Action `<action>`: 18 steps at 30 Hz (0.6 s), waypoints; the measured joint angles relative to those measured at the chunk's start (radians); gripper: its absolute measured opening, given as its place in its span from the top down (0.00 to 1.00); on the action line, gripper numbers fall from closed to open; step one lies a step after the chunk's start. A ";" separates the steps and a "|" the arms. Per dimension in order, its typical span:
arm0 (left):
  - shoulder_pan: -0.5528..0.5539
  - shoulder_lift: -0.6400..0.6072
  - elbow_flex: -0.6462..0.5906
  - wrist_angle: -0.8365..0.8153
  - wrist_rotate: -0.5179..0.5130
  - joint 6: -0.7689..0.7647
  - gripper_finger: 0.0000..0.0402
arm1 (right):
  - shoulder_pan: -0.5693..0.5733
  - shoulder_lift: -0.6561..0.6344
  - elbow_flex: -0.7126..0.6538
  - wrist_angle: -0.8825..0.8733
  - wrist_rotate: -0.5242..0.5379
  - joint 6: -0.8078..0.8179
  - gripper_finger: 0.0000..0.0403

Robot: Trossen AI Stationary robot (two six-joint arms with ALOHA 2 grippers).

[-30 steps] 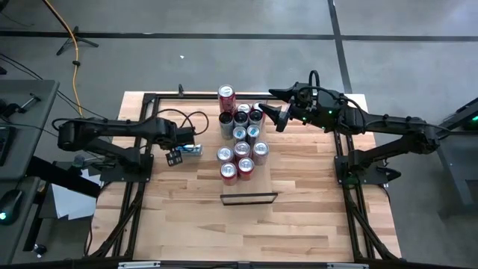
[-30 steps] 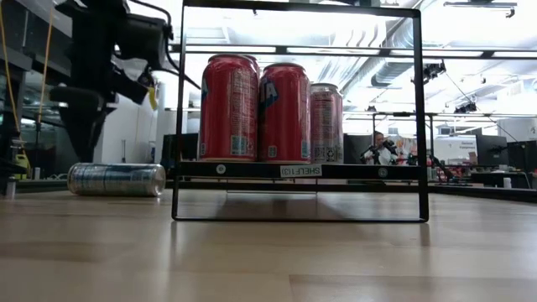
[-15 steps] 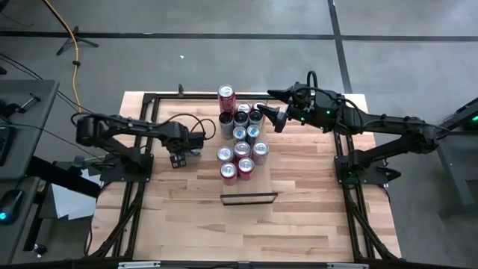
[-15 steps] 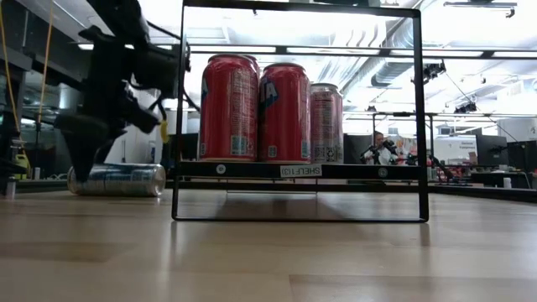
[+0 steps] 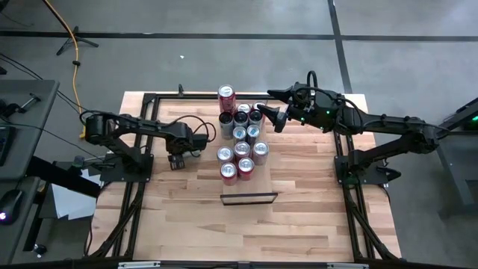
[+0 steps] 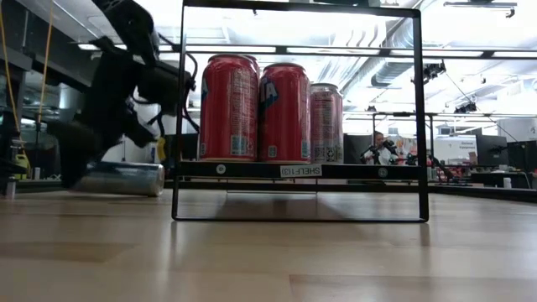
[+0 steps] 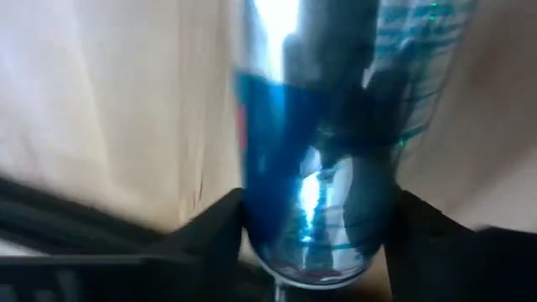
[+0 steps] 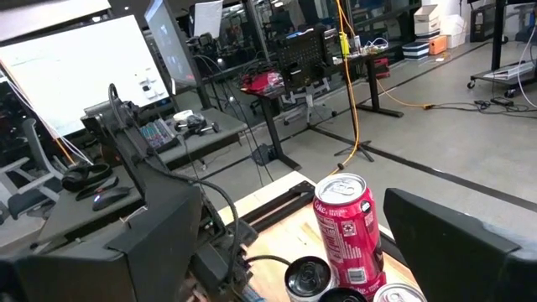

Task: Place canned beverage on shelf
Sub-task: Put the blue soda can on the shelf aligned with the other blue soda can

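**Left end effector lowered over the fallen can**

Since the earlier frame the left arm has been swung inward and dropped: the left end effector (image 5: pixel 177 158) is now set down over the silver-blue can (image 6: pixel 122 179), which a second ago lay uncovered beside it. The can itself has not been shifted. It is lying on its side on the worktop (image 5: pixel 299 217), left of the can cluster and apart from it.

In the left wrist view the can (image 7: pixel 315 159) is seen between the two dark fingers (image 7: pixel 205 231), one on each side. The fingers are narrowing on it, but whether it is actually pinched cannot be told. A straddling approach from above is judged the sensible one for a toppled cylinder, which would otherwise roll away.

The shelf (image 6: pixel 298 170), a low black-framed stand near the front of the worktop, is seen in the low view. Red cans (image 6: pixel 228 106) appear above its board there, but in the high view the cluster (image 5: pixel 240 146) stands farther back. Nothing can be confirmed as placed on it.

The right end effector (image 5: pixel 273 116) is held off the worktop beside the far end of the cluster, fingers spread wide, empty. It is judged to be parked clear so the left arm's path is not crossed. A red can (image 8: pixel 346 226) is in front of its camera.

Task judged early: grasp in hand, lift and placement not yet done.
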 joint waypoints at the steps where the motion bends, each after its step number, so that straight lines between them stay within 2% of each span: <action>1: 0.000 -0.007 0.018 -0.041 0.006 0.002 0.60 | 0.000 0.000 0.000 0.000 0.000 0.000 0.11; 3: 0.000 -0.022 0.066 -0.133 0.024 -0.003 0.72 | 0.000 0.000 0.000 0.000 0.000 -0.001 0.11; 7: 0.000 -0.083 0.219 -0.298 0.078 -0.010 0.72 | 0.000 0.000 0.000 0.000 0.000 -0.009 0.11; 10: 0.000 -0.118 0.379 -0.436 0.116 -0.034 0.72 | 0.000 0.000 0.000 0.000 0.000 -0.010 0.11; 12: 0.000 -0.128 0.490 -0.467 0.137 -0.049 0.72 | 0.000 0.000 0.000 0.000 0.000 -0.010 0.11; 15: 0.001 -0.136 0.626 -0.453 0.233 -0.075 0.72 | 0.000 0.000 0.000 -0.006 0.000 -0.010 0.11; 18: -0.008 -0.107 0.710 -0.458 0.280 -0.095 0.72 | 0.001 0.000 0.000 -0.022 0.000 -0.010 0.11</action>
